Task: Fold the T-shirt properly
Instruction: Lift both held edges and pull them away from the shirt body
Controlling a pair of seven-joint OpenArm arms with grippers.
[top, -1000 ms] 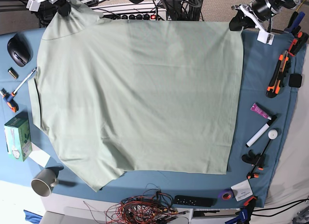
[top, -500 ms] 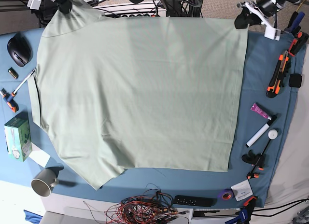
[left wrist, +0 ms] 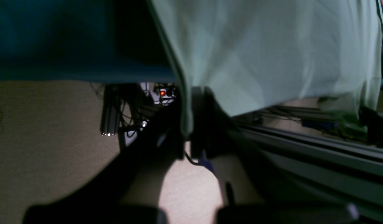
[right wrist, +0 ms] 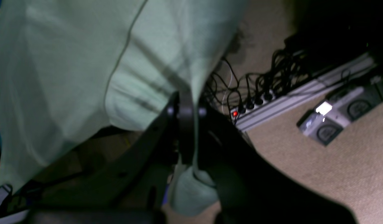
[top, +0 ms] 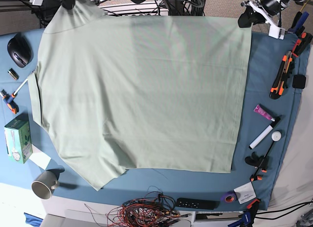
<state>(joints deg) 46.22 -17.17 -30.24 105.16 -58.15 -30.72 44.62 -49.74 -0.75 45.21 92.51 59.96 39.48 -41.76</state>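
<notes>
T-shirt [top: 142,90] on tablecloth [top: 266,85], mug [top: 45,184] beside

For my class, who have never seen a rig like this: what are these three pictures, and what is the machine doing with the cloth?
A two-armed robot is at work. One camera looks down on the table; the other two ride on the wrists. A pale green T-shirt lies spread on a blue tablecloth, with a mug, a marker and tools beside it. The left end effector and right end effector each pinch a far corner of the shirt, shut on the fabric.
</notes>
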